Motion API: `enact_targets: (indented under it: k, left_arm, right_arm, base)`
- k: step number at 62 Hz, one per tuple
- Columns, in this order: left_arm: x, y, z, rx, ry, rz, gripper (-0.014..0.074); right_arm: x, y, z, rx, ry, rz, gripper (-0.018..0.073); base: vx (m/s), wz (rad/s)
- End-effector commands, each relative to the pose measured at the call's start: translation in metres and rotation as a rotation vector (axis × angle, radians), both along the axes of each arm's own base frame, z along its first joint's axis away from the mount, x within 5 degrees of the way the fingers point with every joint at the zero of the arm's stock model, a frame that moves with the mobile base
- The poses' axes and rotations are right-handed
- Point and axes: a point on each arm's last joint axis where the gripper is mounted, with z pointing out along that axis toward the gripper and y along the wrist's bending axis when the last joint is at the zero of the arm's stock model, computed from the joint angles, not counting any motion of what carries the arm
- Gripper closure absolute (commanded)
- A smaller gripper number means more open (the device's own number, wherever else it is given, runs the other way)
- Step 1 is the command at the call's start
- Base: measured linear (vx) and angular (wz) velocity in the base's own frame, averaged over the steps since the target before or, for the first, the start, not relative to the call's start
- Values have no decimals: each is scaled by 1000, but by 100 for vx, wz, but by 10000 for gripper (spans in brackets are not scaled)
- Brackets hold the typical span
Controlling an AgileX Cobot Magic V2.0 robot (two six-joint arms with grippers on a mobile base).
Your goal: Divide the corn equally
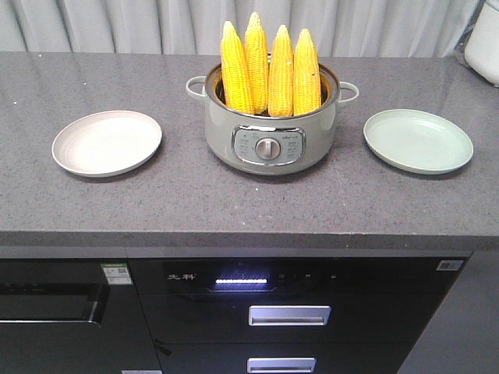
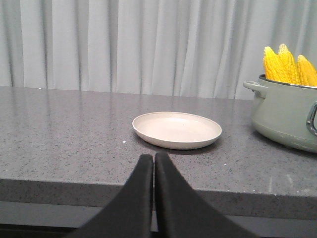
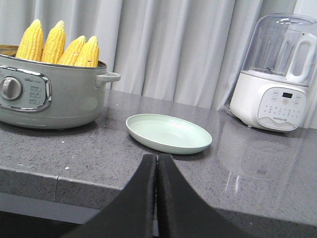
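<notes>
Left wrist-mounted: the left hand [image 2: 153, 157], closed tight and empty, faces a round cream plate [image 2: 177, 130] on the grey speckled bench [image 2: 64, 131]. Four bright yellow corn cobs [image 2: 290, 64] stand upright in a sage-green electric pot [image 2: 285, 116] ahead-right. The right hand [image 3: 156, 158], equally closed, faces a round mint-green plate [image 3: 168, 133].

Corn [image 1: 269, 66] bright yellow, tips paler. Pot [image 1: 226, 125] grey-green. Left plate [image 1: 107, 142] cream; right plate [image 1: 418, 140] mint. Worktop [image 1: 234, 202] grey, speckled. Curtain [image 1: 117, 23] pale grey. Left pincer [image 2: 153, 159], right pincer [image 3: 156, 160] black.
</notes>
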Motion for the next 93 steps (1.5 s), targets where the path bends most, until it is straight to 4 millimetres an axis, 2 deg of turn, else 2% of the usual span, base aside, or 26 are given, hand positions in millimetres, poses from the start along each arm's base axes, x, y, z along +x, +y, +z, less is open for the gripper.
enact_targets:
  k: [1, 93]
  left_arm:
    - [-2, 0, 6, -12, -89, 0, 603]
    - [-2, 0, 6, -12, -89, 0, 603]
  right_arm:
    - [-1, 0, 4, -13, -69, 0, 564]
    - [-1, 0, 4, -13, -70, 0, 564]
  base:
    - [12, -3]
    - [9, -4]
